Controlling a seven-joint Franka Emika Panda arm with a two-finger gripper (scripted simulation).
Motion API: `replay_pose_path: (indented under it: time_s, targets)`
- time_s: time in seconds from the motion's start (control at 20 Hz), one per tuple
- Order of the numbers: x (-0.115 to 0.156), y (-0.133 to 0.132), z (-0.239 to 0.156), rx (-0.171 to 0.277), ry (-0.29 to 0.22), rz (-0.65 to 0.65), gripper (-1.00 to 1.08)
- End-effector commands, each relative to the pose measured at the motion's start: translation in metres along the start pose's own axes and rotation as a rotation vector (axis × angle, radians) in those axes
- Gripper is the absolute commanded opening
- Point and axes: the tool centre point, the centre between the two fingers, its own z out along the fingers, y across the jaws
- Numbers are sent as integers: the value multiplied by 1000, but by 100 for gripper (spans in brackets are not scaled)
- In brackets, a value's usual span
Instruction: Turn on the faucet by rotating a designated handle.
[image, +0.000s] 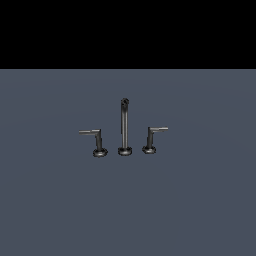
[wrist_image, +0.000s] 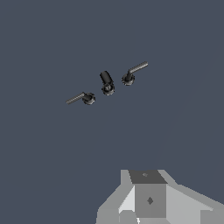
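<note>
Fingers' state cannot be told (only the grey gripper body (wrist_image: 148, 199) is seen); the short dark metal L-shaped handle (image: 152, 137) is seen pointing its lever horizontally toward the exterior view's right.

No text, label, brand, number or sign can be read in either view.

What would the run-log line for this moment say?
phase: approach | gripper: away from faucet, state unclear | handle: untouched | contact: none

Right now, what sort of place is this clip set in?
Probably a bare simulated test scene, not a real room: a three-piece faucet with tall spout and two lever handles stands on a plain grey floor against black.
</note>
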Motion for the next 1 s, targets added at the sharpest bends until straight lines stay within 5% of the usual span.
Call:
replay_pose_path:
  time_s: [0.0,0.95]
  targets:
    - [14,-5,20,-2,0,68,-100]
    - [122,-10,155,-18,1,533,-100]
